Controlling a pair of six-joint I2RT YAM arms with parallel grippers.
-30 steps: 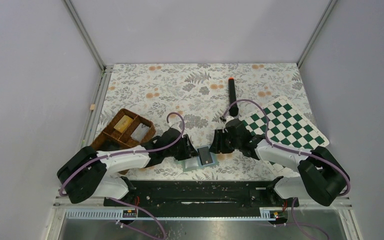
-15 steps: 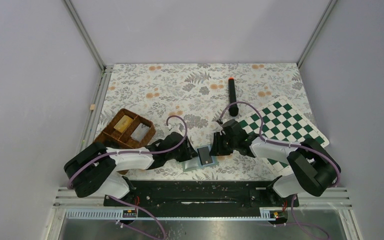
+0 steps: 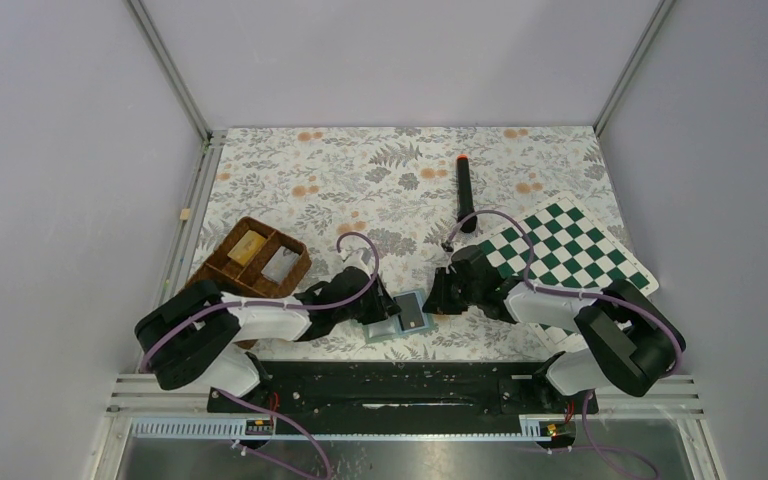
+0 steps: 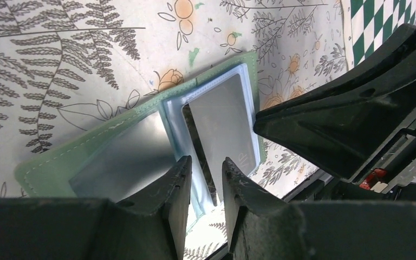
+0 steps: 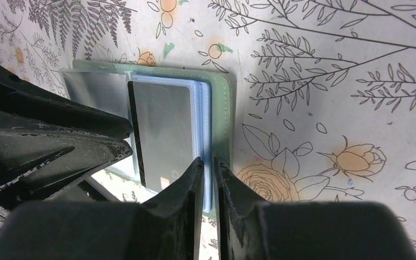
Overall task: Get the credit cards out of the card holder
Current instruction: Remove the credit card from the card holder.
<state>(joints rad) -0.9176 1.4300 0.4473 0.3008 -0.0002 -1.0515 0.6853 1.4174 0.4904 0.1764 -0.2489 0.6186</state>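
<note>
The sage-green card holder (image 3: 407, 318) lies open on the floral cloth near the front edge, between my two grippers. Its pale blue clear sleeves (image 5: 201, 116) hold a grey credit card (image 5: 165, 130), and a second credit card (image 5: 95, 92) shows in the left panel. My right gripper (image 5: 208, 162) is shut on the right edge of the blue sleeves, beside the green cover (image 5: 222, 108). My left gripper (image 4: 207, 162) stands slightly open, its fingers on either side of a sleeve edge (image 4: 197, 184), just short of the grey card (image 4: 222, 116). Both gripper heads, left (image 3: 390, 310) and right (image 3: 434, 303), almost meet over the holder.
A brown divided wicker tray (image 3: 222, 248) at the left holds a yellowish block (image 3: 247, 245) and a grey piece (image 3: 280, 264). A green-and-white chessboard (image 3: 570, 255) lies at the right. A black stick with a red tip (image 3: 465, 190) lies behind it.
The right gripper's jaws have closed in onto the sleeve edge. The left jaws have narrowed a little. Both arms have shifted slightly around the holder.
</note>
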